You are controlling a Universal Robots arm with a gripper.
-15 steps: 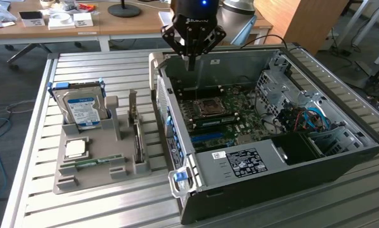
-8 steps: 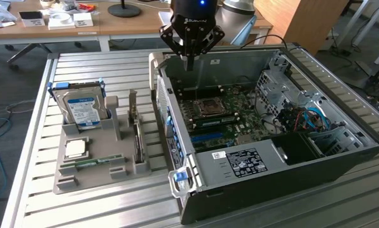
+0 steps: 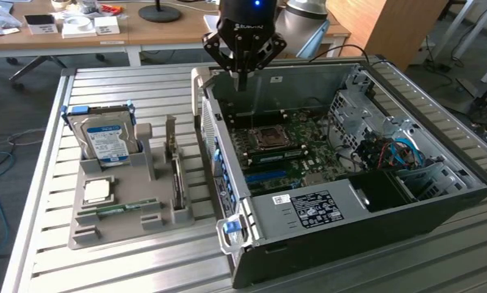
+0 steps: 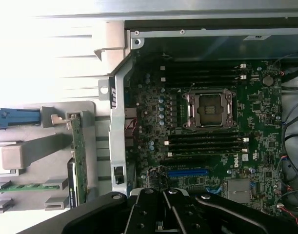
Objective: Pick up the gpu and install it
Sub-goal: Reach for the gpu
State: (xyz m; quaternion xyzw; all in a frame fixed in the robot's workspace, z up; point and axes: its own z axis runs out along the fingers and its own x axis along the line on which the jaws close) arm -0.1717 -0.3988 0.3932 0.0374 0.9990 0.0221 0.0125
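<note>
My gripper point(image 3: 241, 80) hangs over the inside of the open computer case point(image 3: 325, 244), fingers pinched together on nothing. The gpu point(image 3: 176, 174) stands on edge in the grey holder point(image 3: 113, 229), well apart from me, on the exterior view's left of the case and near the hard drive point(image 3: 105, 143). I read "ROBOTIQ" on my own body and a Dell logo on the motherboard point(image 4: 266, 146). The hard drive's blue-white label and the case's black-and-white sticker point(image 3: 315, 207) are too small to read. Everything rests on a slatted metal table point(image 3: 129, 85). Wooden desks point(image 3: 170, 30) stand behind it.
</note>
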